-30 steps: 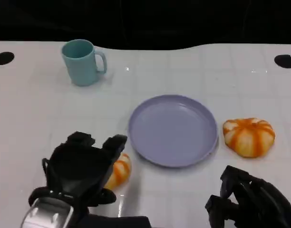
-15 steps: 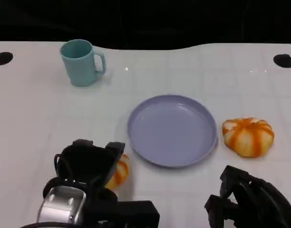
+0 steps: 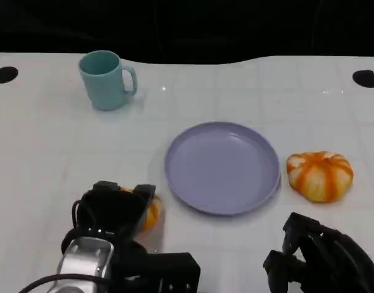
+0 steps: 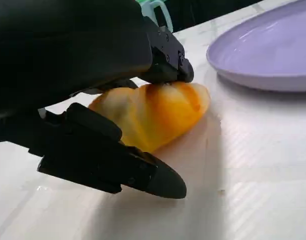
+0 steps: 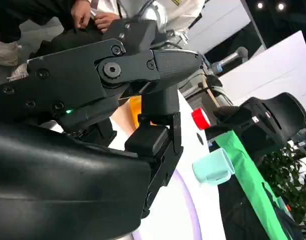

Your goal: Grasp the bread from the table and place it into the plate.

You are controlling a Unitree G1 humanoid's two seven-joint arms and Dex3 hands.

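The left hand (image 3: 113, 210) had its fingers open around the bread (image 4: 153, 115), on the counter (image 3: 40, 146) just left of the plate (image 3: 222, 167). The right hand (image 3: 321, 256) rested near, fingers curled in, holding nothing.

No readable text, label, brand or number stands on anything here (a yellow patch in the right wrist view is too blurred).

place: exhibition hall; cues: ceiling spotlights (image 5: 269, 5); white partition (image 5: 273, 70); seated person (image 5: 98, 15)
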